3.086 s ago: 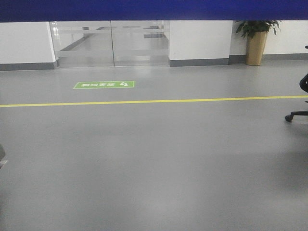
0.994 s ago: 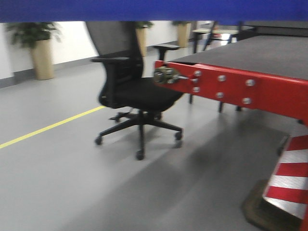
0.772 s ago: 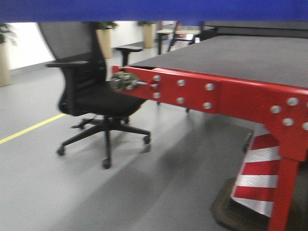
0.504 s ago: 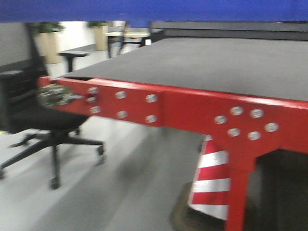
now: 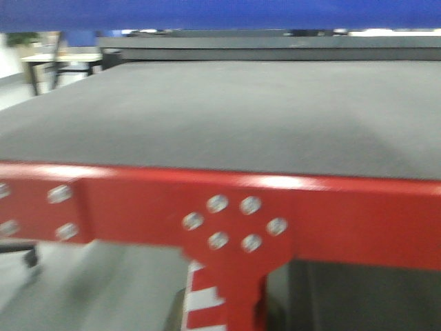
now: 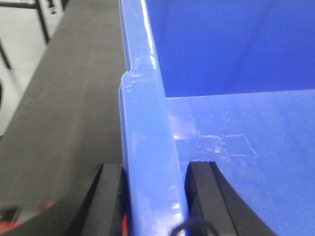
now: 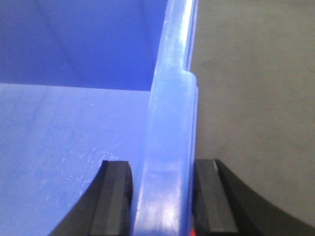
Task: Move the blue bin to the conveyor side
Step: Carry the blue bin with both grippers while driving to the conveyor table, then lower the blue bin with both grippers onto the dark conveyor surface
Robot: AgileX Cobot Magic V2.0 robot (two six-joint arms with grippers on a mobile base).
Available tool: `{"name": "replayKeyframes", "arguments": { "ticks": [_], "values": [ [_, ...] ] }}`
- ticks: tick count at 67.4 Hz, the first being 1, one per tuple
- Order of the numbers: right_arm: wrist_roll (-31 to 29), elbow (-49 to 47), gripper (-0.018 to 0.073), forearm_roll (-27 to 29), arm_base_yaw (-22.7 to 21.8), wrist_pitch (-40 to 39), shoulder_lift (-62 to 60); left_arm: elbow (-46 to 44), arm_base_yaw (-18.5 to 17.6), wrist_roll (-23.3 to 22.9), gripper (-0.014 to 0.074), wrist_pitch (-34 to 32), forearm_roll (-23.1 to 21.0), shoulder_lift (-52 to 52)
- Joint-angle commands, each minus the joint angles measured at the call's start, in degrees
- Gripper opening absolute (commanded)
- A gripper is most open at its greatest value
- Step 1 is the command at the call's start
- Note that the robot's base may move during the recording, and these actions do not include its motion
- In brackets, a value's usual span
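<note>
The blue bin (image 5: 220, 12) shows as a blue band across the top of the front view. My left gripper (image 6: 152, 196) is shut on the bin's left rim (image 6: 147, 147), one black finger outside, one inside. My right gripper (image 7: 165, 196) is shut on the bin's right rim (image 7: 170, 147) in the same way. Both wrist views show the bin's glossy blue inside, which looks empty. The conveyor (image 5: 220, 117), a wide dark grey belt on a red frame (image 5: 234, 207), fills the front view right ahead and lies below the bin in both wrist views (image 6: 64, 98) (image 7: 256, 98).
A red and white striped cone (image 5: 203, 303) stands under the conveyor frame. A chair's black base (image 5: 21, 252) shows at the lower left on the grey floor. A table (image 5: 55, 62) stands at the far left behind the belt.
The front view has swung from open floor and glass doors past a black office chair to face the conveyor, which is now much closer and fills the frame.
</note>
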Motion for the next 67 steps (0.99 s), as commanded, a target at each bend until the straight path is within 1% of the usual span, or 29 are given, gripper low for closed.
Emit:
{"name": "replayKeyframes", "arguments": {
  "ticks": [1,67],
  "values": [
    [-1.88,-0.84,-0.0078,-2.24,-0.18,-7.38,-1.32,-0.80,-0.12,0.85,-0.0020,-6.50,0.45,-0.96],
    [-1.88,-0.84,-0.0078,-2.24,-0.18,-7.57,-1.32,-0.80,-0.12,0.85,-0.0020,-6.62,0.45,-0.96]
  ]
}}
